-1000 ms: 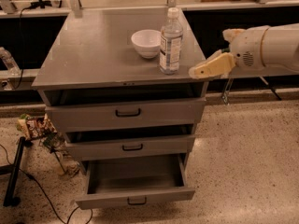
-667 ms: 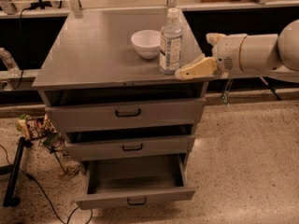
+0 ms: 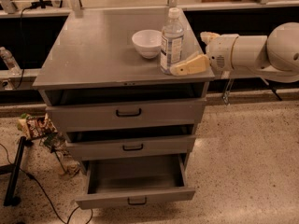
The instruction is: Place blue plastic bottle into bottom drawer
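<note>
Centre of frame: grey metal cabinet (image 3: 93, 55), three drawers. Stands on speckled floor (image 3: 247, 162). Upper two drawers slightly ajar.

Right edge, upper half: white robot arm (image 3: 261, 50). Reaches leftward at cabinet-top height.

Bottom centre: bottom drawer (image 3: 135, 199), pulled well out, black handle on front, grey interior in view.

Upper centre-right: gripper (image 3: 189, 52), over right edge of cabinet top. Spread wide, grasping nothing. Low: nearer cream finger (image 3: 189, 65), tip at foot of bottle, touching or just beside, cannot tell which. Higher and to the right: farther finger (image 3: 209, 35), apart from bottle.

Upper centre: blue plastic bottle (image 3: 172, 38), upright on cabinet top near right front corner, white cap on.

Just left of bottle: white bowl (image 3: 146, 43), upright, near but not touching.

Lower left, on floor beside cabinet: crumpled wrappers (image 3: 35, 125).
</note>
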Motion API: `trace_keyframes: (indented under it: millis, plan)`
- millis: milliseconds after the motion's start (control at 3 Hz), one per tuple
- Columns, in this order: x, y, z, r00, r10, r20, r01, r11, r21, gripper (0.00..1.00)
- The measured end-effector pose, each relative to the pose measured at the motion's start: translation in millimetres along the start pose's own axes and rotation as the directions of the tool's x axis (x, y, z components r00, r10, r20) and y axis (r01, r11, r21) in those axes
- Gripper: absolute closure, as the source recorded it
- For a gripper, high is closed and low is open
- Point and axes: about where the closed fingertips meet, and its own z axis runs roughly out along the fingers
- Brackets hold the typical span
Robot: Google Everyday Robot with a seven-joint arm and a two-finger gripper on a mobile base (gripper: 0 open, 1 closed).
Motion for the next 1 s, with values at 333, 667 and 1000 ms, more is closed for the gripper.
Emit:
trace_keyframes:
  millis: [333, 667, 1000]
  plan:
    - [2, -11, 35, 0.999, 0.001, 0.055, 0.0, 0.9999, -0.015, 0.0]
    - [1, -18, 56, 0.996, -0.007, 0.091, 0.009, 0.9998, -0.018, 0.01]
    - [-1, -21, 66, 0.993, -0.02, 0.112, 0.022, 0.9996, -0.017, 0.25]
